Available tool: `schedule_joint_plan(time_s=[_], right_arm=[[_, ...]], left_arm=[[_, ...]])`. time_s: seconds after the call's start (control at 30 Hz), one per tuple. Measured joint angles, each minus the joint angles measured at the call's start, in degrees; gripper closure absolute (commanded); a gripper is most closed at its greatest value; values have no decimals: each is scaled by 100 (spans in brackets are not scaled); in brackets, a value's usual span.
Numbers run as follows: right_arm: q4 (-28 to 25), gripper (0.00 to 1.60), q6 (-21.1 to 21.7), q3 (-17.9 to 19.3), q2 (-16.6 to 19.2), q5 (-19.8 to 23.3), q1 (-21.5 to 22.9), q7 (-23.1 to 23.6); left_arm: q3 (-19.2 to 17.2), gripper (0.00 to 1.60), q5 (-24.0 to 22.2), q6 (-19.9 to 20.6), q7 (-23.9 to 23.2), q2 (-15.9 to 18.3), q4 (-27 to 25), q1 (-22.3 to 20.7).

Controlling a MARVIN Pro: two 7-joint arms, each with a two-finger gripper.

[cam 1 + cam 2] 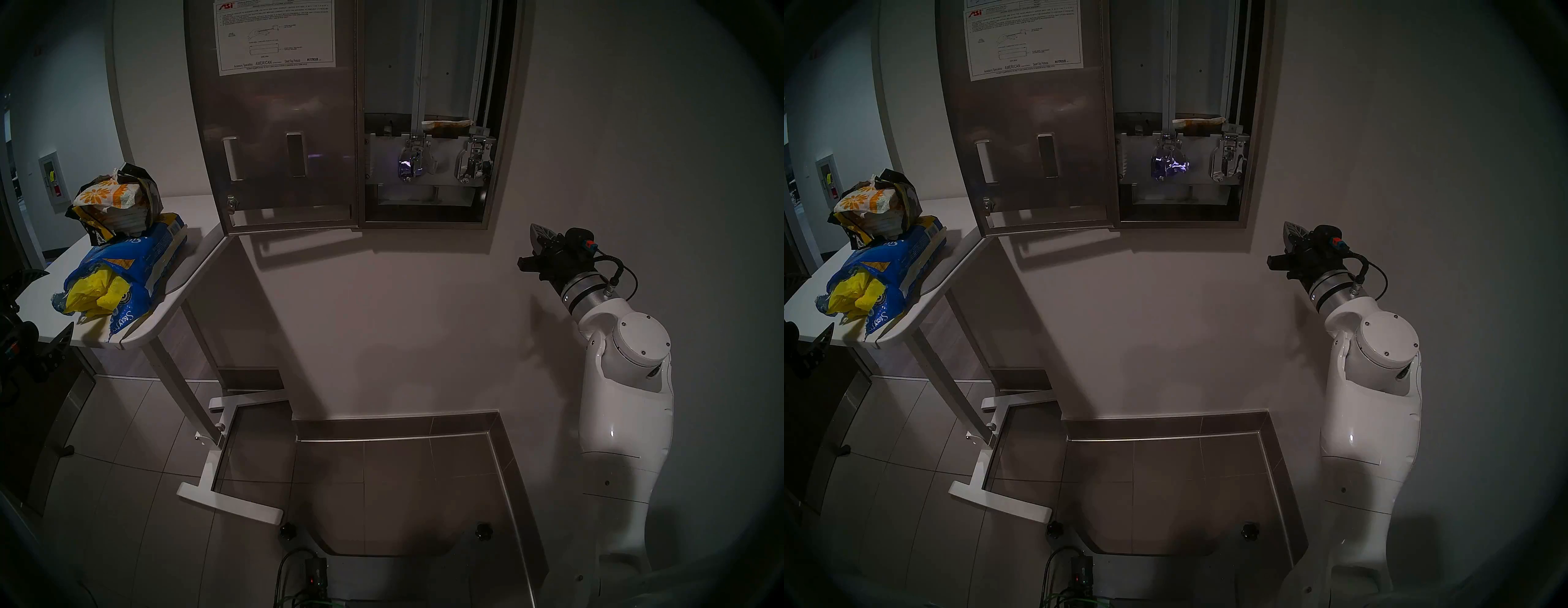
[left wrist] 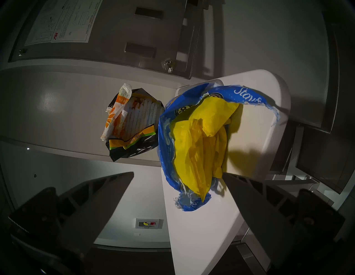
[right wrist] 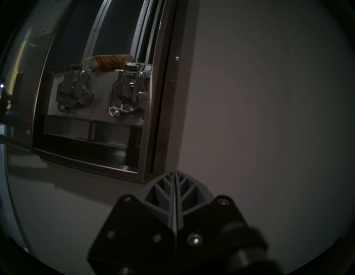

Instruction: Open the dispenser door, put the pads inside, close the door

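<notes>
The dispenser door [image 1: 275, 127] stands swung open to the left, its white instruction sheet facing me. The dispenser [image 1: 428, 114] shows its chutes and two chrome levers. One orange-flowered pad [image 1: 447, 124] [image 3: 109, 61] lies in the right chute above the levers. Yellow pads [image 2: 199, 138] [image 1: 95, 293] spill from a torn blue bag. White flowered pads [image 2: 134, 115] [image 1: 112, 195] fill a black bag behind it. My left gripper [image 2: 177, 173] [image 1: 40, 310] hovers open at the blue bag's mouth, holding nothing. Below and to the right of the dispenser, by the wall, my right gripper [image 3: 175, 171] [image 1: 539, 235] is shut and empty.
Both bags rest on a white table [image 1: 178, 271] whose base legs [image 1: 229, 505] reach across the tiled floor. The open door's lower corner overhangs the table's back edge. A tiled ledge [image 1: 399, 429] runs along the wall's foot. A fire extinguisher box [image 1: 53, 182] hangs far left.
</notes>
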Motion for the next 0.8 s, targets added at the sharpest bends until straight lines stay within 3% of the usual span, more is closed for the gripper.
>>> schedule_joint_plan(time_s=[0.47, 0.8], right_arm=[[0, 135, 0, -13, 19, 21, -6, -18], [-1, 135, 1, -22, 32, 34, -11, -32]], left_arm=[[41, 0, 280, 51, 35, 71, 23, -105], [375, 0, 565, 289, 118, 167, -33, -243]])
